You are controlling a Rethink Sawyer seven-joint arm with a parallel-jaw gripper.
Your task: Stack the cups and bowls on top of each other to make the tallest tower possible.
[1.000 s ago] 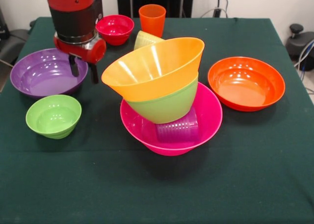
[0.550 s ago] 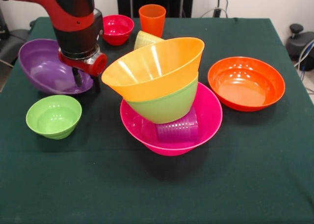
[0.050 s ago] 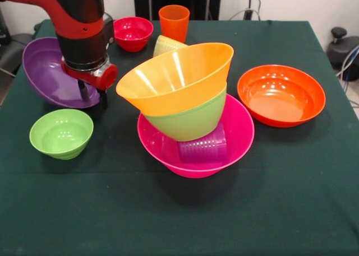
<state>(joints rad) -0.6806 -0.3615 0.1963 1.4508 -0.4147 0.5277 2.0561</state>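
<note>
Purple bowl [image 3: 47, 71] hangs tilted, its rim pinched in the hand [image 3: 90, 92], left of the tower [image 3: 188, 113]

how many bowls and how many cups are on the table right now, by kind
Bowls: 7: purple bowl, small green bowl, red bowl, yellow-orange bowl, green bowl, pink bowl, orange-red bowl
Cups: 3: orange cup, yellow cup, purple cup
Total: 10

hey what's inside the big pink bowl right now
Inside the large glossy pink plastic bowl lies a ribbed translucent purple cup on its side. A medium green bowl leans on it, a yellow-orange bowl nested above. The pink bowl's floor behind them is hidden.
</note>
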